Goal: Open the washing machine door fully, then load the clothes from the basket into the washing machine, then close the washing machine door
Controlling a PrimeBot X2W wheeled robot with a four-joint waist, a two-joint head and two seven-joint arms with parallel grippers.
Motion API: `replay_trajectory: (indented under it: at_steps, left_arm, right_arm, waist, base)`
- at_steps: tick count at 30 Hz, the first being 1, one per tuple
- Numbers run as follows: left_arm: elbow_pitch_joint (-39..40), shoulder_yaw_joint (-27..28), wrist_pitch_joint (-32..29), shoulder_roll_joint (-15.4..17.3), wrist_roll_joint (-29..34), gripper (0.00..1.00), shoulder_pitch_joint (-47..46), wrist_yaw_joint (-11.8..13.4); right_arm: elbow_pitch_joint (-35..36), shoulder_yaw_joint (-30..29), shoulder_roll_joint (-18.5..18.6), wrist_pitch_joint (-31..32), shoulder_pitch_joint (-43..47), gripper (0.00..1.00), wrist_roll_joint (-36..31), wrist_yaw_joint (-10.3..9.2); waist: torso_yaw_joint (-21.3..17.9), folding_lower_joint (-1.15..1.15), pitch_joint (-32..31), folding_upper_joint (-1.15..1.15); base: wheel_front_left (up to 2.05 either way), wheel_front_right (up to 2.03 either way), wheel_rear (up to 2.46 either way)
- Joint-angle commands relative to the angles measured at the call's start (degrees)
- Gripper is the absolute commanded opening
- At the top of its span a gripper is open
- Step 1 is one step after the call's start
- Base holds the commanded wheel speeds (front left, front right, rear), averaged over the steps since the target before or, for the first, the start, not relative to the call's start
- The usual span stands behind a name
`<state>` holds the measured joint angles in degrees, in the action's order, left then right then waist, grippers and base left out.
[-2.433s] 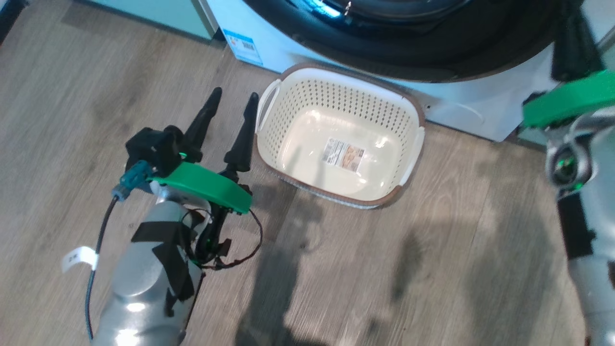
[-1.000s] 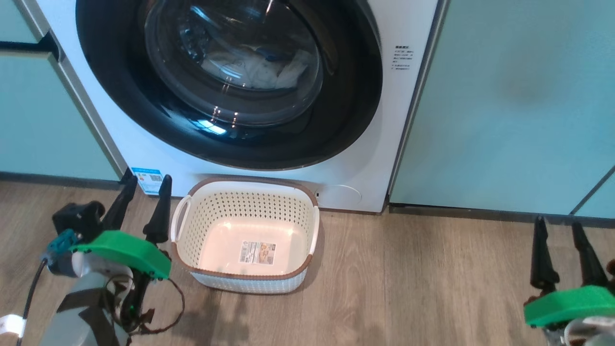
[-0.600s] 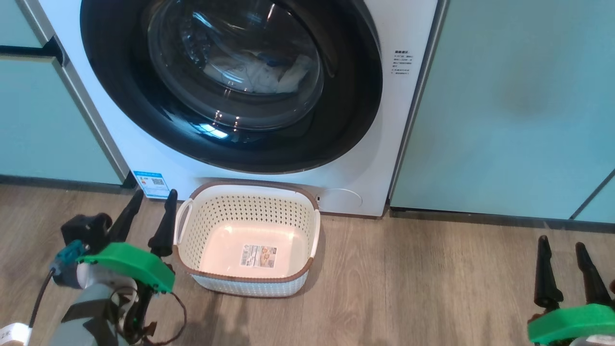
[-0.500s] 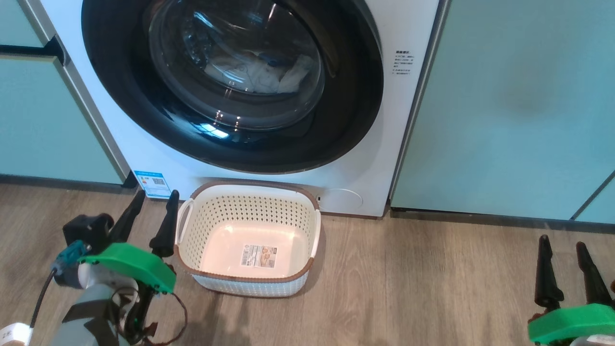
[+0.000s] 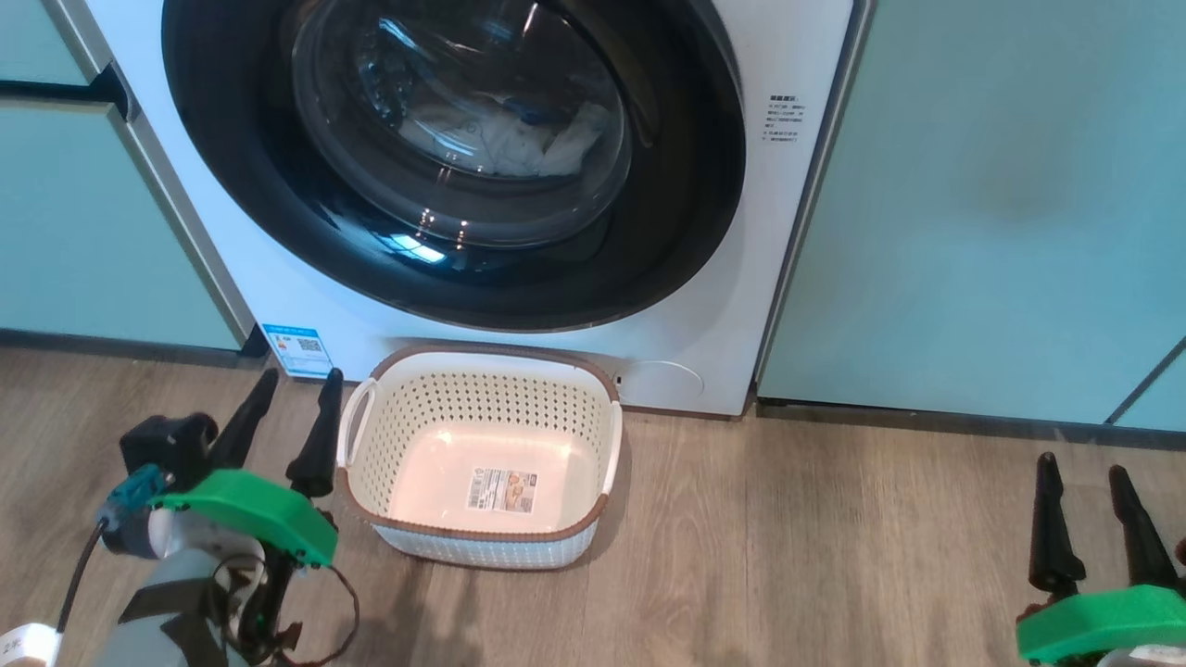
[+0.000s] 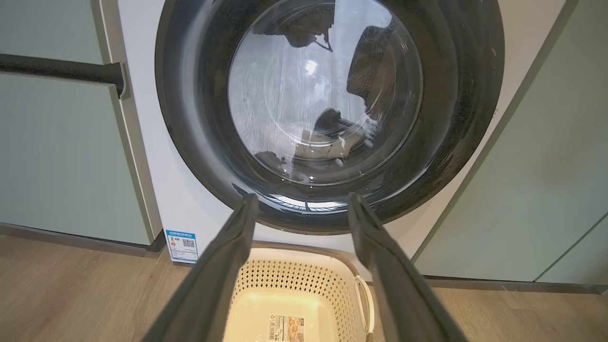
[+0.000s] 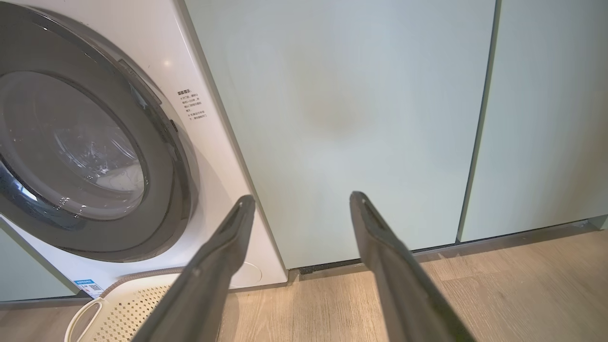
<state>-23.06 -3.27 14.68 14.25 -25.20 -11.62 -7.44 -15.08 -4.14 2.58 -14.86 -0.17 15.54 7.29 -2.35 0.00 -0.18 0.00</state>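
Holding both arms low, I have my left gripper [image 5: 300, 377] just left of the basket [image 5: 482, 408], fingers spread and empty, pointing at the washing machine [image 5: 778, 259]. My right gripper [image 5: 1082, 465], likewise spread and empty, sits well off right, facing the mint cabinet [image 5: 973, 185]. The basket (long side along the machine front, mouth up) stands just below the shut washing machine door [image 5: 250, 213], with the clothes [image 5: 500, 144] behind its glass.

1. Low left on the washing machine [image 5: 278, 296] front: blue sticker [image 5: 298, 349] with a QR-type code and small print. Too small to read.
2. Right of the washing machine door [image 5: 241, 167], on the white front: block of dark print [image 5: 787, 118], several short lines. Illegible.
3. On the floor of the basket [image 5: 482, 417]: paper label [image 5: 501, 489] with a barcode and a picture. Text unreadable.
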Motion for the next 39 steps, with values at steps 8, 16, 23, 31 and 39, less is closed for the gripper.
replay_trajectory:
  at_steps: [8,16,23,31,39]
  left_arm:
    - [1.1,2.8,0.3,1.7,0.8,1.00,-1.7,0.0]
    - [1.0,2.8,0.3,1.7,0.9,1.00,-2.1,0.0]
    - [-3.4,-0.7,-0.1,-1.9,0.5,0.00,2.2,0.0]
    - [-4.2,-0.4,-1.2,-3.4,-2.9,0.00,4.1,0.0]
    - [-3.3,0.3,-2.5,-3.9,-7.3,0.00,4.2,0.0]
  right_arm:
    - [2.9,2.0,0.3,-0.1,-1.0,1.00,-1.5,0.20]
    - [3.4,2.3,0.3,-0.1,-1.3,1.00,-1.9,0.20]
    - [-2.3,1.0,-0.6,0.0,1.1,0.00,-1.5,0.00]
    - [-3.7,0.9,-0.9,1.3,1.7,0.00,2.5,0.01]
    - [-3.3,0.7,-0.8,2.6,1.2,0.00,7.5,0.02]
  waist:
    - [0.3,0.00,0.4,0.00]
    - [0.5,0.00,0.9,0.00]
    - [0.6,0.01,1.0,0.00]
    - [0.7,0.01,0.9,0.00]
    - [0.8,0.00,0.9,0.00]
  base:
    - [0.00,0.00,0.00]
    - [0.00,0.00,0.00]
    - [0.00,0.00,0.00]
    - [0.00,0.00,0.00]
    - [0.00,0.00,0.00]
